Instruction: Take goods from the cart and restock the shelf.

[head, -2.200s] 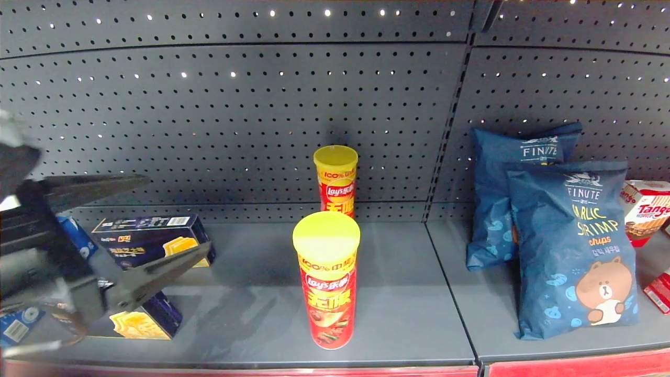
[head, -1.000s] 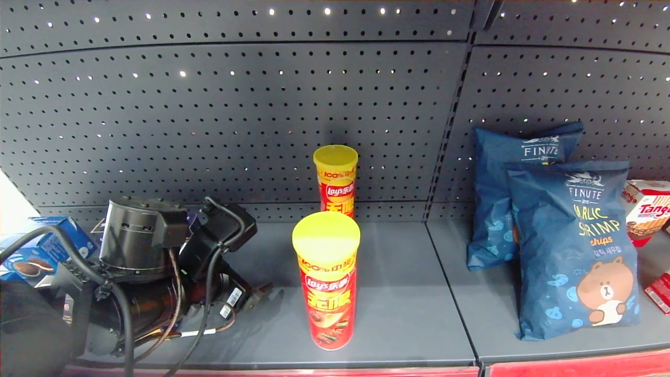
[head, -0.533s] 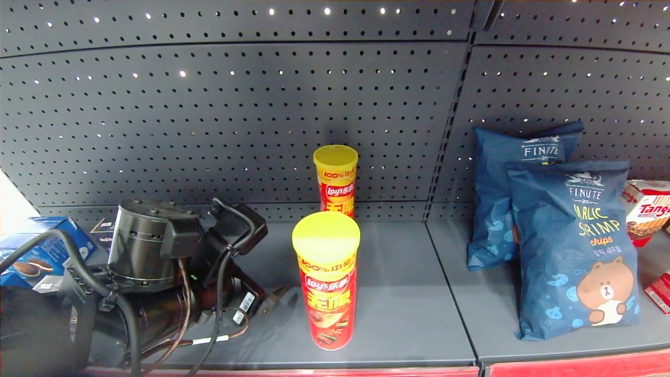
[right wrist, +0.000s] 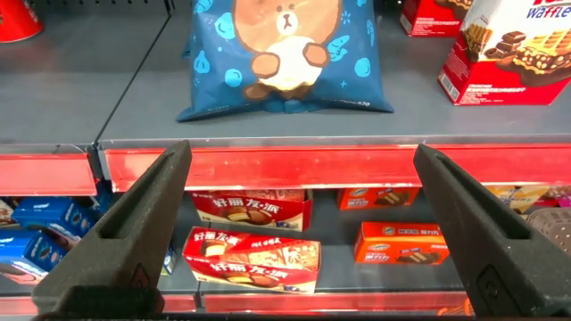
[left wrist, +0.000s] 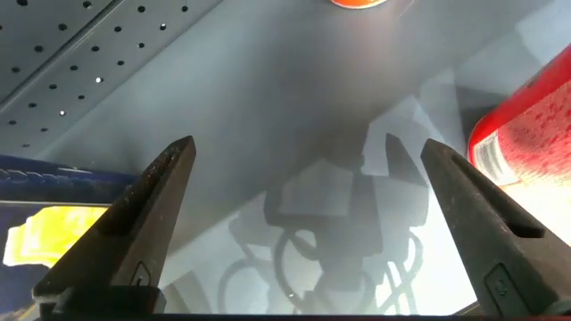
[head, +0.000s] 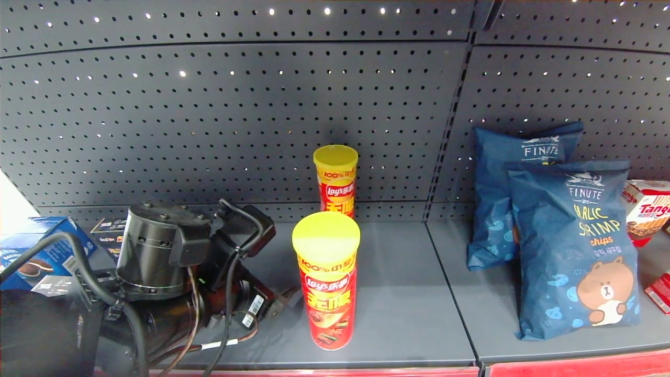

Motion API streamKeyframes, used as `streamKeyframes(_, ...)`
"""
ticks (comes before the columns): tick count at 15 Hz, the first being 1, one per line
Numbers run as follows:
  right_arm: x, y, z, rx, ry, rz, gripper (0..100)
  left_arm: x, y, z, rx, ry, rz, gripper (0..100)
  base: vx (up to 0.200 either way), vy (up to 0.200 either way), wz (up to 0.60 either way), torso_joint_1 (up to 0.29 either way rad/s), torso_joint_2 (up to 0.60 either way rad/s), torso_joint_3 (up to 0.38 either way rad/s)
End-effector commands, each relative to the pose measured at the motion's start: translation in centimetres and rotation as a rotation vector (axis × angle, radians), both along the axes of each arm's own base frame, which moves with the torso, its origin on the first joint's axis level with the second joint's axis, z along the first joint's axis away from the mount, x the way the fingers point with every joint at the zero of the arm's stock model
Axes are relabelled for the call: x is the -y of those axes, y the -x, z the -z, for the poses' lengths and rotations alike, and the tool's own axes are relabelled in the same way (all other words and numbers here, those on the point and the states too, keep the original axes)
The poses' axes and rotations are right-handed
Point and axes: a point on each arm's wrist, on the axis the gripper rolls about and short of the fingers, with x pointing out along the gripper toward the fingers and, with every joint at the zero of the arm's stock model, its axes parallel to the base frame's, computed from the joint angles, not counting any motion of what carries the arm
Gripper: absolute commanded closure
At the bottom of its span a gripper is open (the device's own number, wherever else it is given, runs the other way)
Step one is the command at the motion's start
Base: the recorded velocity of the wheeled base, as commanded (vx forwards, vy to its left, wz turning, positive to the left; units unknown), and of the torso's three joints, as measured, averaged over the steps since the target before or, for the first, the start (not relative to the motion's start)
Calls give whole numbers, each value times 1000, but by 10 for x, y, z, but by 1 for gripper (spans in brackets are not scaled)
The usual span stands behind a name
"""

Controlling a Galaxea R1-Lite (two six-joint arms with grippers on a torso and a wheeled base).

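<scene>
Upright on the grey shelf (head: 398, 293) stand two chip cans, one behind the other: the front can (head: 327, 283) near the shelf's lip and the back can (head: 335, 180) against the pegboard. Each has a yellow lid and a red label with yellow and white lettering.

To their right lean two dark blue snack bags. The front bag (head: 573, 246) carries a cartoon brown bear and overlaps the back bag (head: 492, 209). Past them sit one white-and-red wafer box (head: 646, 209) and one red box (head: 660, 292) cut by the edge. At the far left are two blue cookie boxes (head: 36, 251) and two dark boxes (head: 107, 233).

The left gripper (left wrist: 308, 152) lies low over the shelf, left of the front can, its fingers spread wide with nothing between them; the can's red side is just beside one finger. The right gripper (right wrist: 303, 153) is likewise spread and empty, out in front of the shelf's red edge strip (right wrist: 285, 165), below the bear bag. On the lower shelf behind it lie two red boxes (right wrist: 252, 259) and two orange boxes (right wrist: 412, 242).
</scene>
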Motion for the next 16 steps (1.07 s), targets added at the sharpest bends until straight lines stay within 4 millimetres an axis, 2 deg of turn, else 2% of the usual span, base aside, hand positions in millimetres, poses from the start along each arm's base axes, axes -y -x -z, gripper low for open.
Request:
streamKeyframes(1, 0, 0, 0, -1, 0, 0, 0, 5, 3, 0, 0, 4, 19, 0, 0, 0, 0, 0, 0, 0)
streamKeyframes(16, 0, 0, 0, -1, 0, 0, 0, 19, 5, 1, -6, 17, 39, 0, 0, 0, 0, 0, 0, 0)
